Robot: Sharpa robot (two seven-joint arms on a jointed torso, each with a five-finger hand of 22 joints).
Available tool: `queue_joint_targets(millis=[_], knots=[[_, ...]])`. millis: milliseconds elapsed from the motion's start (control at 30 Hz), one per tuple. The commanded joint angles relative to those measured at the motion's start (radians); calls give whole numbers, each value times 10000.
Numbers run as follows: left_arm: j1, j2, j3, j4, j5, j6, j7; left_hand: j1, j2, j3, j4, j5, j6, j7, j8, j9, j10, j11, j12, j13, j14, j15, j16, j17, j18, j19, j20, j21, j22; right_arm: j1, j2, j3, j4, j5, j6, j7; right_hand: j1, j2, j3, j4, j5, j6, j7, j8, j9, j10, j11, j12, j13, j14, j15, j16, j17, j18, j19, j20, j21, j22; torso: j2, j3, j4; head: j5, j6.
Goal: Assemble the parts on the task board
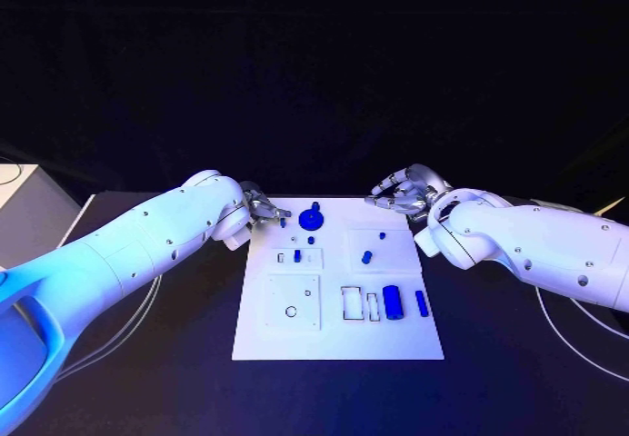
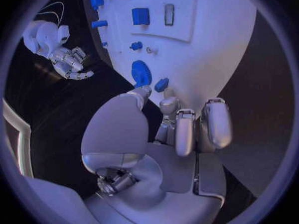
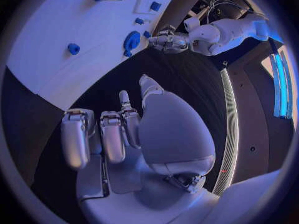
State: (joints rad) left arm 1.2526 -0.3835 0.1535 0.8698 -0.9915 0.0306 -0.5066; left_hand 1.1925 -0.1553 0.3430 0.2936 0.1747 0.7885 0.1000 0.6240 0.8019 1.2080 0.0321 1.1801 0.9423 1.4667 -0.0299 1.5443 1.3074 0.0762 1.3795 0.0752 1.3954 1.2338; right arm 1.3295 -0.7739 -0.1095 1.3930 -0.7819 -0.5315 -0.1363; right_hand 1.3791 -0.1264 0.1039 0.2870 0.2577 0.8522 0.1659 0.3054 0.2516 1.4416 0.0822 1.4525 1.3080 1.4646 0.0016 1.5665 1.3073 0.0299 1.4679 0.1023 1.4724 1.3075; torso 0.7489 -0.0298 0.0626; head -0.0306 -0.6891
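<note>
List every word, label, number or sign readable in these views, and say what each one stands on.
None: no readable text in any view.
The task board carries only outlined recesses and blue parts, with no lettering.
The left hand and right hand show no markings, nor do the white arms.

Both arms wear smooth, glossy white shells, rounded at the joints and dotted with small dark screw holes. The left hand [image 1: 263, 211] and right hand [image 1: 404, 193] are silver metal, with segmented fingers ending in pale rounded pads [image 2: 215, 122]. Exposed metal linkage shows at the thumb base [image 3: 184, 180].
</note>
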Motion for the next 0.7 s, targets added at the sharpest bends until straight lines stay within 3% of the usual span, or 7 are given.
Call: queue_joint_targets(millis=[33,367,700], knots=[[17,0,2,65,169,220,5,142,-3,90,-2,58,48,-13,67,34,4,-71,34,-4,859,-36,35,2242,-3,38,-67,64,19,3,10,5,-1,-120,77,84,-123,1,74,11,32,-83,13,28,-16,-43,17,-21,1425,1062,55,43,2635,-19,640,34,-29,1722,5,-3,6,-4,-15],[17,-12,0,81,212,288,-26,215,-34,344,-10,57,30,-54,233,117,14,-109,53,-10,863,-69,42,2250,-6,42,-97,73,39,2,32,5,-17,-124,85,86,-123,1,74,11,32,-83,13,28,-16,-43,17,-21,1425,1062,55,43,2635,-19,640,34,-29,1722,5,-6,8,3,-27],[17,53,-31,-113,332,389,-36,496,-105,1150,-29,14,-52,-117,503,227,45,-168,106,-9,891,-124,81,2308,-17,62,-151,100,98,2,63,5,-23,-124,84,94,-131,8,88,9,32,-80,11,32,-16,-34,15,-14,1431,1062,53,43,2635,-16,636,33,-40,1713,22,-7,-19,21,-51]])
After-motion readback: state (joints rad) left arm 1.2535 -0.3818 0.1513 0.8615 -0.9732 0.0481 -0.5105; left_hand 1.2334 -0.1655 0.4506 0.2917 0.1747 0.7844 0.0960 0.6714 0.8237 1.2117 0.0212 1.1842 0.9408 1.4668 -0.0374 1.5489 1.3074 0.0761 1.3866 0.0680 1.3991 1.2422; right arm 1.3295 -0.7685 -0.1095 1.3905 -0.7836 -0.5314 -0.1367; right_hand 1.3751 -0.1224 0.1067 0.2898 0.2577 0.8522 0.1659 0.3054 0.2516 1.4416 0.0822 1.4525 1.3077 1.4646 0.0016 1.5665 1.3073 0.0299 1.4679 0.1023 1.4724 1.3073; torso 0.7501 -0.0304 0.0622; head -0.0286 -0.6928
